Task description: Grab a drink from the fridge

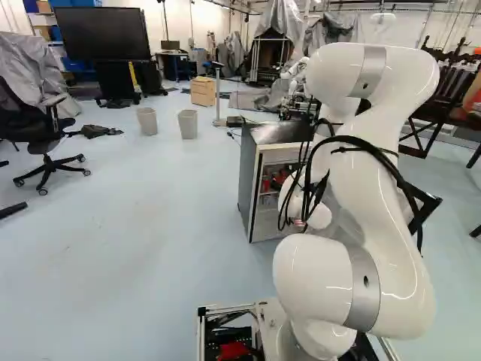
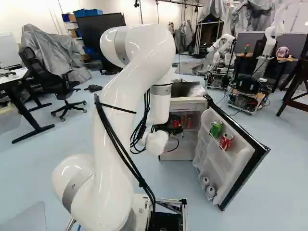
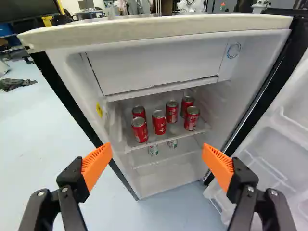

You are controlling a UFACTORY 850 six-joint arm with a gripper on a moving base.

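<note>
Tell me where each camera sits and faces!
Left base view: behind and left of the arm, which shows right of middle, looking ahead across the room.
Right base view: behind and right, looking ahead at the fridge door; arm left of middle.
Wrist view: on the wrist, looking along the open gripper at red cans in the fridge.
Both base views share the black chair and that fridge.

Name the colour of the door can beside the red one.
The can is green, clearest in the right base view.
</note>
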